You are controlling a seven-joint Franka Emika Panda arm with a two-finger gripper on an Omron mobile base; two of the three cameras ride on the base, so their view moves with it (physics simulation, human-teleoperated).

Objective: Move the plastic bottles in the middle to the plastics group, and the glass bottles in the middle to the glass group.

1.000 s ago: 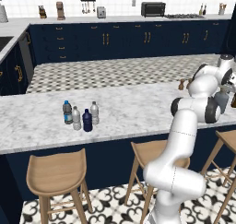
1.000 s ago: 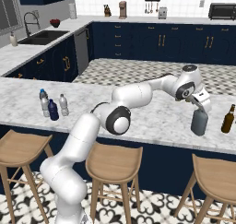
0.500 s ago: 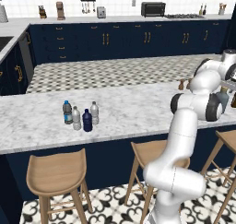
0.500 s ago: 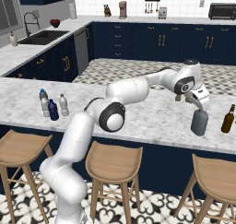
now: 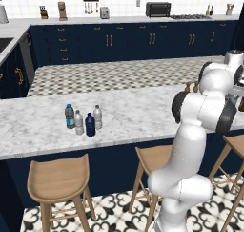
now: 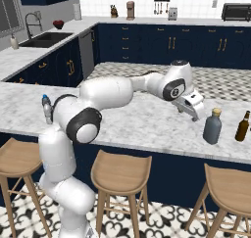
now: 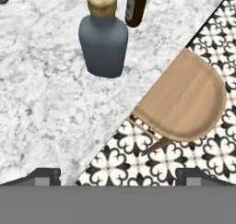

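1. A dark blue kitchen with a long marble surface in front and wooden stools tucked under its near edge.
2. At the right end stands the grey-green glass bottle with its tan cork top, upright, with a dark brown bottle just beside it on its right. In the hand's own view the two stand side by side, the brown one just behind the grey one.
3. The hand hangs just left of the grey-green bottle, apart from it, jaws spread wide and holding nothing; its tips sit over the near edge of the surface and the patterned floor.
4. I judge that the glass bottle is already set down with the glass group, so that step looks finished and the hand is free.
5. Far off at the left end four small bottles cluster: a blue-capped water bottle, a clear grey one just beside it, a dark navy bottle nearest the edge, and a clear pale-capped one to its right.
6. Next, I would say, the arm must swing all the way left, perhaps with the base driving, and come down over one plastic bottle.
7. They stand so close that the open jaws risk knocking a neighbour; the navy one looks easiest to reach.
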